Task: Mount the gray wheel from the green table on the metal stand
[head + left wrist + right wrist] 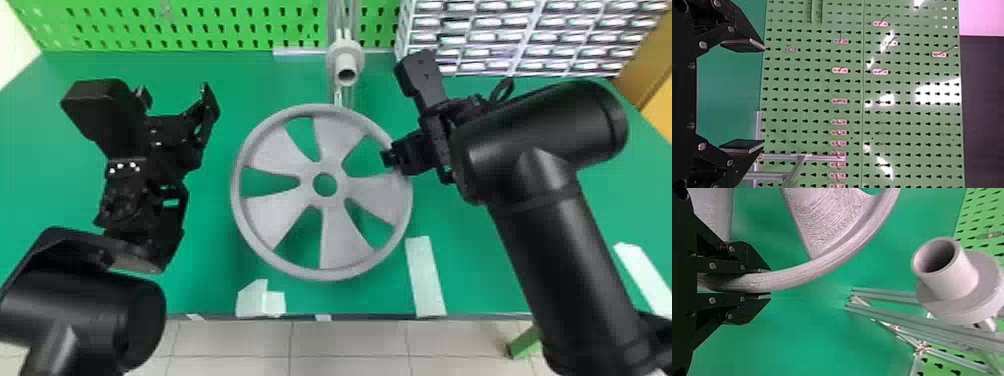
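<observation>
Your right gripper point(767, 283) pinches one side of the gray wheel point(337, 240), between the front edge of the green table point(205, 285) and the metal stand point(946, 329); with your left gripper point(763, 96) spread wide and bearing nothing, it could tilt and miss the tube point(346, 65).

The wheel point(335, 225) sits in the right gripper point(392, 160), seemingly above the middle of the table point(200, 280); the left gripper point(176, 95) is to its left. Behind the wheel, near the back edge's middle, stands the stand point(338, 95), a tubular hub point(345, 59) on it. Behind that edge is a pegboard point(200, 25); a drawer unit point(530, 35) lies towards the back right corner. Tape strips point(425, 277) lie along the front edge.
</observation>
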`<act>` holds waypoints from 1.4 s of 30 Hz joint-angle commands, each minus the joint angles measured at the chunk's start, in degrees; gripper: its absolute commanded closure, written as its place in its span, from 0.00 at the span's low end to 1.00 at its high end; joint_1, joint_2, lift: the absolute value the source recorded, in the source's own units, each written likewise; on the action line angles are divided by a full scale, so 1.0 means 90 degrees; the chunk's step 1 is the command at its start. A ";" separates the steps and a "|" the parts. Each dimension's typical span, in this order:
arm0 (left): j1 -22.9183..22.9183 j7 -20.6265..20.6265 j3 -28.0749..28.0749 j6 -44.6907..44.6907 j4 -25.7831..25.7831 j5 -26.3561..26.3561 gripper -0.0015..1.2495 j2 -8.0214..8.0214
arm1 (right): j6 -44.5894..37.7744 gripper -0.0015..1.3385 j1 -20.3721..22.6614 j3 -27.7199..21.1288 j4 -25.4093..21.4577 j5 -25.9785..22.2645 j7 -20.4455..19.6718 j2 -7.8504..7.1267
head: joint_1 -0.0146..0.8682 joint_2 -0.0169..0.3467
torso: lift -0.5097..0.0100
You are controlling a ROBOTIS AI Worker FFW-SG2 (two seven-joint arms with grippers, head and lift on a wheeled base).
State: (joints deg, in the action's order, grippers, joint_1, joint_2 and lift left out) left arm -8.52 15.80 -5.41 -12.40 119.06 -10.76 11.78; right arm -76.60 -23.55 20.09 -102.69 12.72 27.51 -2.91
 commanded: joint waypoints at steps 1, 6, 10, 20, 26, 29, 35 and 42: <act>-0.0283 0.0051 -0.0189 0.0000 0.0267 -0.0026 0.32 0.0000 | 0.0367 0.89 0.0244 -0.0025 -0.0143 -0.0007 0.0000 0.0031 | 1.00 0.19 | 0.79; -0.0420 0.0149 -0.0473 0.0010 0.0384 0.0160 0.31 0.0000 | 0.0718 0.89 0.0449 -0.0083 -0.0319 -0.0007 -0.0137 0.0021 | 1.00 0.19 | 0.79; -0.0557 0.0158 -0.0473 0.0186 0.0472 0.0287 0.31 0.0000 | 0.1060 0.89 0.0673 -0.0191 -0.0514 -0.0163 -0.0430 0.0011 | 1.00 0.19 | 0.79; -0.0850 0.0168 -0.0521 0.0616 0.0589 0.0570 0.31 0.0049 | 0.1627 0.89 0.1005 -0.0484 -0.0680 -0.0397 -0.0772 -0.0008 | 1.00 0.19 | 0.79; -0.0908 0.0168 -0.0600 0.0625 0.0648 0.0570 0.31 0.0127 | 0.2232 0.89 0.1220 -0.0621 -0.0778 -0.0534 -0.1055 -0.0028 | 1.00 0.19 | 0.79; -0.0957 0.0168 -0.0609 0.0694 0.0648 0.0590 0.31 0.0156 | 0.2418 0.89 0.1288 -0.0660 -0.0817 -0.0544 -0.1123 -0.0028 | 1.00 0.19 | 0.79; -0.1045 0.0168 -0.0502 0.0713 0.0628 0.0697 0.31 0.0156 | 0.2750 0.89 0.1445 -0.0640 -0.1002 -0.0554 -0.1416 -0.0028 | 1.00 0.19 | 0.79; -0.1074 0.0168 -0.0492 0.0918 0.0501 0.0687 0.30 0.0166 | 0.3345 0.89 0.1650 -0.0669 -0.1071 -0.0651 -0.1748 -0.0047 | 1.00 0.19 | 0.79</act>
State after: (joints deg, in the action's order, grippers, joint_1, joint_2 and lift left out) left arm -18.04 17.31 -9.89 -5.57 124.51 -4.29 13.20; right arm -49.53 -9.74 14.14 -112.04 7.32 13.11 -3.20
